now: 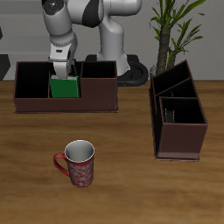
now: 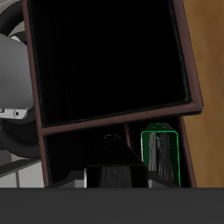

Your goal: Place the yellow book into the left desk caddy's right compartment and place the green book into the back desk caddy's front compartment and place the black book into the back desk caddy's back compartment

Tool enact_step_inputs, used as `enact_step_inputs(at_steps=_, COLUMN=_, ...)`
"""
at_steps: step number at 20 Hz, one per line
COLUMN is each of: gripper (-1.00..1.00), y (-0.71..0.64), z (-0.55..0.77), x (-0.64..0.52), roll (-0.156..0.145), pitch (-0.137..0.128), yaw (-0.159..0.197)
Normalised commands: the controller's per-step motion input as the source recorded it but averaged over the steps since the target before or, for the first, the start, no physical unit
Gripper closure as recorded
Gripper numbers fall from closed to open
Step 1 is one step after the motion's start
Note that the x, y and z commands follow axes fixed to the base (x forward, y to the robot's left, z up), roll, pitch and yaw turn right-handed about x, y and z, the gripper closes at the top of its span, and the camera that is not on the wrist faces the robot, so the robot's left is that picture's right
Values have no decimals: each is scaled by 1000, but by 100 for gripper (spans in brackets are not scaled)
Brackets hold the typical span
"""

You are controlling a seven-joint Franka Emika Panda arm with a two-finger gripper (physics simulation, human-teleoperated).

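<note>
Gripper (image 1: 63,72) hangs over the back desk caddy (image 1: 66,103); whether it grips, I cannot tell.
Green book (image 1: 64,87) stands upright inside a compartment — lift away straight, don't tip it.

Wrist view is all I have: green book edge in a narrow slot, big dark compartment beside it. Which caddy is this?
Observer: The back desk caddy. The hand hangs right behind the green book, which stands upright in it.
Operator: Anything loose on the table?
Observer: A red mug, upright, nearer the table's front edge and apart from both caddies.
Operator: Yellow book?
Observer: No yellow shows in the exterior view, neither on the table nor in the left desk caddy.
</note>
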Motion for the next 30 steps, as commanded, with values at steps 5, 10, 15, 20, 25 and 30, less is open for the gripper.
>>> enact_step_inputs(at_steps=5, gripper=100, y=-14, z=-171, x=3, roll=-117, pitch=81, yaw=94)
enact_step_inputs(at_steps=10, gripper=100, y=2, z=37, x=-50, roll=-10, pitch=-10, yaw=51)
enact_step_inputs(at_steps=15, gripper=100, y=-124, z=30, x=18, roll=-80, pitch=-10, yaw=68)
enact_step_inputs(at_steps=20, gripper=100, y=8, z=-154, x=-6, roll=-24, pitch=58, yaw=44)
enact_step_inputs(at_steps=25, gripper=-100, y=1, z=-88, x=10, roll=-5, pitch=79, yaw=-47)
enact_step_inputs(at_steps=30, gripper=-100, y=126, z=-123, x=64, roll=37, pitch=31, yaw=-39)
